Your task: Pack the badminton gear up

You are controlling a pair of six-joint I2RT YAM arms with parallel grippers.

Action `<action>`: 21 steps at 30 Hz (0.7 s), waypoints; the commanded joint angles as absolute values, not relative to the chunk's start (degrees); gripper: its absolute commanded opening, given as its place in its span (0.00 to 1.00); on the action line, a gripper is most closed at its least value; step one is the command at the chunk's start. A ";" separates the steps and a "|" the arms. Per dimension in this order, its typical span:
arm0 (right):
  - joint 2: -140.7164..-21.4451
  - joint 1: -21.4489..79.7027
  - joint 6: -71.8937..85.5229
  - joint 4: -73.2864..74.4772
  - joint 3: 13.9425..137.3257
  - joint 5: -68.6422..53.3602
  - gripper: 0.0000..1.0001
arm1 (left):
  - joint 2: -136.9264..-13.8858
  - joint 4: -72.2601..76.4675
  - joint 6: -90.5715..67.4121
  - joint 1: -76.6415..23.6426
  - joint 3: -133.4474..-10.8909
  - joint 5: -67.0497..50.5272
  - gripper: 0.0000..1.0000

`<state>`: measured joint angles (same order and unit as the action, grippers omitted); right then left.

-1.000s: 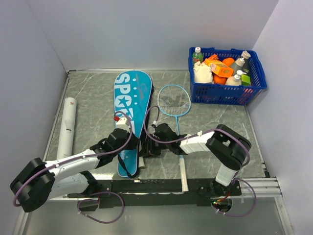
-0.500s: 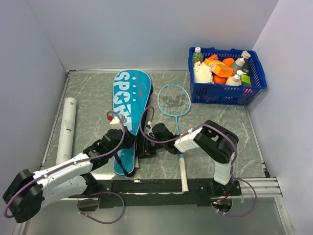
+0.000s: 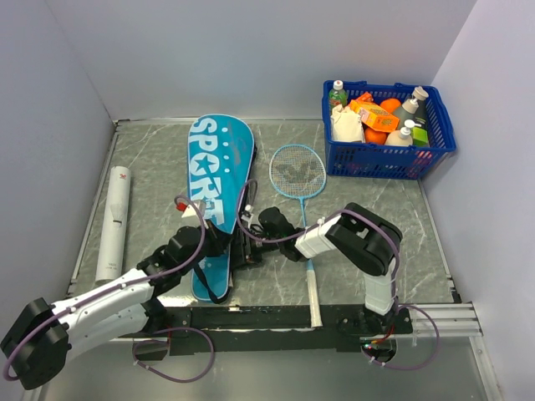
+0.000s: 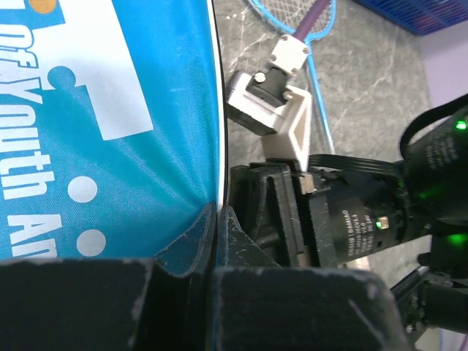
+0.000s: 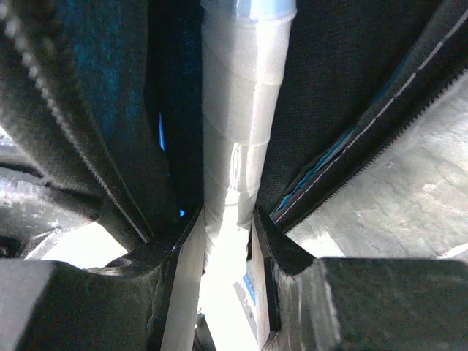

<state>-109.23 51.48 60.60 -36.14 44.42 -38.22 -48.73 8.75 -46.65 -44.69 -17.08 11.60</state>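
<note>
The blue bag [image 3: 219,171] lettered SPORT lies tilted at mid table. My left gripper [image 3: 216,244] is shut on the bag's right edge near its narrow end; the left wrist view shows the blue cloth [image 4: 110,110] pinched between the fingertips [image 4: 217,213]. My right gripper [image 3: 249,247] is shut on a white-wrapped racket handle [image 5: 241,110] that runs into the bag's dark opening [image 5: 351,88]; that racket's head is hidden. A second blue-and-white racket [image 3: 298,171] lies on the table right of the bag. The white tube [image 3: 114,221] with a red mark lies at the left. No shuttlecock shows.
A blue mesh basket [image 3: 435,150] with bottles and packets stands at the back right. The loose racket's white handle [image 3: 313,292] reaches toward the near rail. Grey walls close in the left, back and right sides.
The bag has shifted left and turned, so the whole SPORT lettering now shows. Both grippers moved left with it, keeping their holds.
</note>
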 commanded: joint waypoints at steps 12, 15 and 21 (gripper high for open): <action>-107.14 48.08 55.46 -42.19 45.00 -32.00 0.45 | -46.40 14.06 -52.12 -45.88 -14.50 3.95 0.01; -108.28 48.08 56.51 -43.33 44.74 -32.17 0.45 | -45.97 9.87 -52.03 -45.88 -15.90 6.40 0.02; -109.25 48.16 56.61 -43.42 43.51 -31.99 0.44 | -43.34 -8.15 -47.73 -45.88 -25.04 16.95 0.15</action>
